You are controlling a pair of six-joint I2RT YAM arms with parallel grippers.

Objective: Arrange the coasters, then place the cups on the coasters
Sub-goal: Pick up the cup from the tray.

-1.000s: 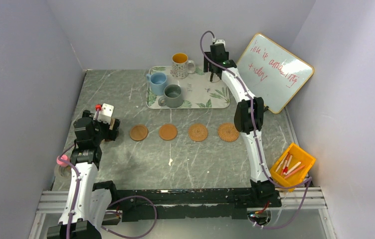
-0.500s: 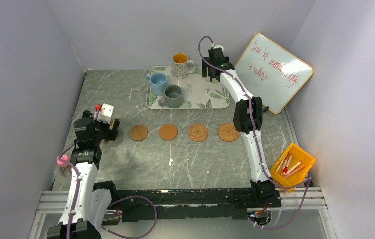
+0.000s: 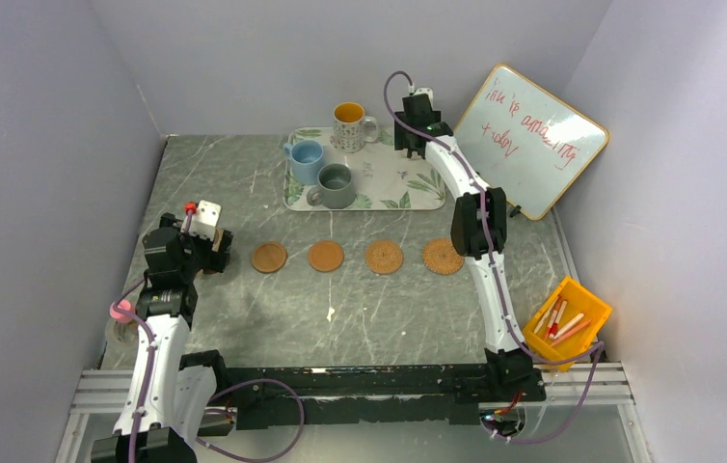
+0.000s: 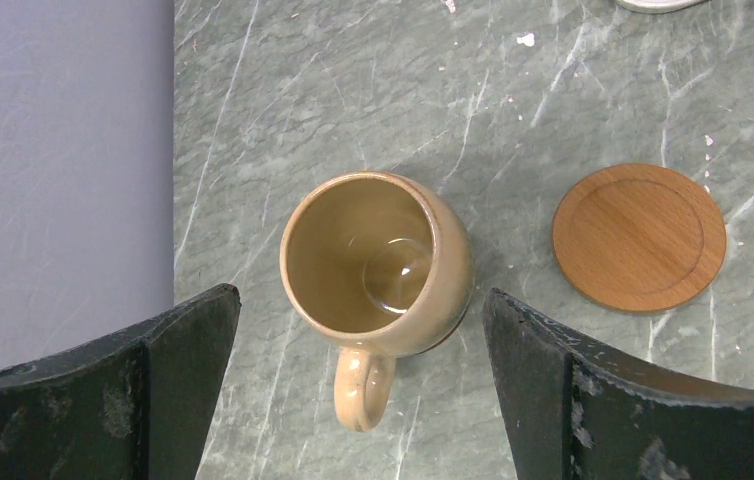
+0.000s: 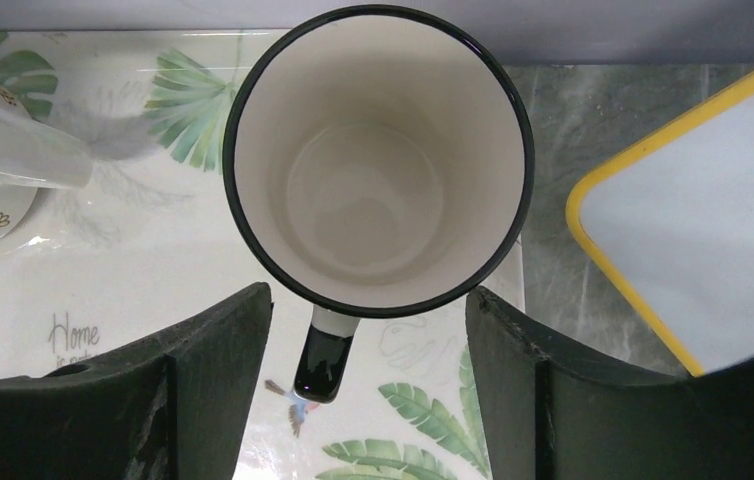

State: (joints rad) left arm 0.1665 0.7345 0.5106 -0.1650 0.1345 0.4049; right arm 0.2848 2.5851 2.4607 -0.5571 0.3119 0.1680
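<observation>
- looking at your left gripper (image 4: 360, 300): are the fingers wide?
- yes, spread wide and clear of the tan cup (image 4: 378, 265), upright between them with its handle at 6 o'clock; a smooth coaster (image 4: 639, 237) lies at its 3 o'clock, apart.
- and your right gripper (image 5: 365, 295)?
- its fingers straddle the white dark-rimmed mug (image 5: 378, 160) on the leaf-print tray (image 5: 103, 260), handle at 6 o'clock; whether they press it i cannot tell.

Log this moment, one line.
left gripper: open above tan mug | right gripper: straddles white dark-rimmed mug over leaf-print tray, grip unclear | four coasters: in row, bare
</observation>
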